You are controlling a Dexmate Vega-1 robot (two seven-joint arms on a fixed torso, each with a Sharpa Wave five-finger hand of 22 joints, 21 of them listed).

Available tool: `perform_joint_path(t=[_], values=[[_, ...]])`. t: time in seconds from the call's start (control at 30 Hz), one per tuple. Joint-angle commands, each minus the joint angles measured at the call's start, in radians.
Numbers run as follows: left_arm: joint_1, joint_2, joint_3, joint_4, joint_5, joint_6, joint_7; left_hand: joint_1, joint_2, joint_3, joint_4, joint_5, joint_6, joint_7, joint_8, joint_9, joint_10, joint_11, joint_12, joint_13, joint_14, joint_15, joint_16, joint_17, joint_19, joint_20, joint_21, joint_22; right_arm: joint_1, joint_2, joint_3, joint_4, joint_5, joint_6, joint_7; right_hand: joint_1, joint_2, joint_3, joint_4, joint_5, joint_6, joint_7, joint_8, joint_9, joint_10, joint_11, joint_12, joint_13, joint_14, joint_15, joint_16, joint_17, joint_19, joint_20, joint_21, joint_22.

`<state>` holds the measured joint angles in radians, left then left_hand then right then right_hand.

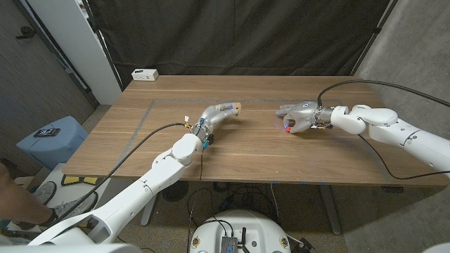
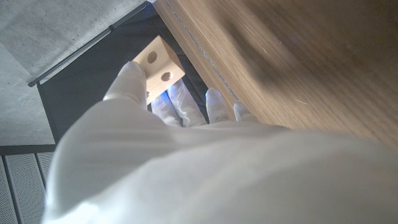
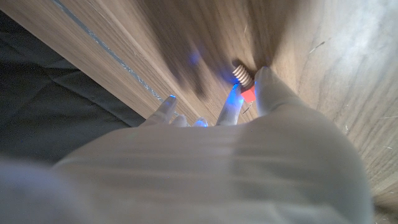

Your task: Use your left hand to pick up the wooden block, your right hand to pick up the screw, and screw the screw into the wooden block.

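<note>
My left hand (image 1: 216,114) reaches over the middle of the table and grips the pale wooden block (image 1: 236,107) at its fingertips. In the left wrist view the block (image 2: 160,63) shows two round holes and sits between the thumb and the fingers (image 2: 133,79). About a hand's width to the right, my right hand (image 1: 299,117) is partly open around the screw (image 1: 287,128). In the right wrist view the screw (image 3: 243,79) has a red head and a pale threaded shaft and is on the tabletop. The two hands are apart.
The wooden table (image 1: 253,154) has a taped line (image 1: 144,119) along its left side. A white power strip (image 1: 145,74) lies at the far left corner. A blue bin (image 1: 50,137) stands on the floor to the left. Black cables trail from both arms.
</note>
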<state>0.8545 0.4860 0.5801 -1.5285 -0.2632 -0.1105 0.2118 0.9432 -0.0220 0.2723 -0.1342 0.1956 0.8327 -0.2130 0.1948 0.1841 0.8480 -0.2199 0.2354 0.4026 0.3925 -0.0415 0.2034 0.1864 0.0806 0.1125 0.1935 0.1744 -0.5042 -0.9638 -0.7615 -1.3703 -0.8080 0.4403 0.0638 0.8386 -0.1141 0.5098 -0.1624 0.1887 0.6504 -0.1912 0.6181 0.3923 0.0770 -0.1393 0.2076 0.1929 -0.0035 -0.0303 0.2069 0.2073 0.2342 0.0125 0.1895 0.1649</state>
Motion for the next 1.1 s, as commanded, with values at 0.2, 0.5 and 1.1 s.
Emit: perform_joint_path(t=[0.2,0.5,1.1], values=[[0.009,0.004,-0.001,-0.007,0.001,-0.001,0.004,-0.002,0.010,-0.006,-0.002,0.001,0.010,0.004,0.006,0.005,-0.009,0.000,0.000,0.001,-0.005,-0.091,0.005,0.002,-0.005,0.006,0.004,0.005,-0.027,-0.015,0.035,-0.036,0.049,-0.023,0.010,0.014,-0.001,0.006,0.001,0.005,0.015,0.000,0.013,0.006,0.013,0.000,0.003,0.003,0.010,-0.025,0.002,0.003,0.011,-0.001,0.004,0.004],[0.006,0.003,0.002,-0.004,0.005,-0.005,0.000,-0.002,0.011,-0.007,-0.002,0.001,0.008,0.001,0.006,0.005,-0.010,0.000,-0.001,0.002,-0.005,-0.091,0.006,0.002,-0.006,0.006,0.004,0.005,-0.066,-0.026,0.077,-0.078,0.126,-0.066,0.039,0.014,-0.001,0.006,0.001,0.004,0.018,0.002,0.020,0.010,0.019,0.000,0.004,0.003,0.010,-0.023,0.002,0.004,0.012,-0.001,0.003,0.004],[0.001,0.000,0.008,0.002,0.008,-0.011,-0.011,-0.001,0.012,-0.009,-0.003,0.001,0.007,0.001,0.005,0.005,-0.010,0.000,-0.003,0.003,-0.005,-0.092,0.006,0.002,-0.006,0.003,0.004,0.005,-0.160,-0.042,0.172,-0.176,0.329,-0.168,0.096,0.002,-0.001,0.002,0.007,0.002,0.027,0.006,0.037,0.020,0.028,0.007,0.003,0.003,0.007,-0.012,0.001,0.006,0.008,0.003,0.001,0.004]])
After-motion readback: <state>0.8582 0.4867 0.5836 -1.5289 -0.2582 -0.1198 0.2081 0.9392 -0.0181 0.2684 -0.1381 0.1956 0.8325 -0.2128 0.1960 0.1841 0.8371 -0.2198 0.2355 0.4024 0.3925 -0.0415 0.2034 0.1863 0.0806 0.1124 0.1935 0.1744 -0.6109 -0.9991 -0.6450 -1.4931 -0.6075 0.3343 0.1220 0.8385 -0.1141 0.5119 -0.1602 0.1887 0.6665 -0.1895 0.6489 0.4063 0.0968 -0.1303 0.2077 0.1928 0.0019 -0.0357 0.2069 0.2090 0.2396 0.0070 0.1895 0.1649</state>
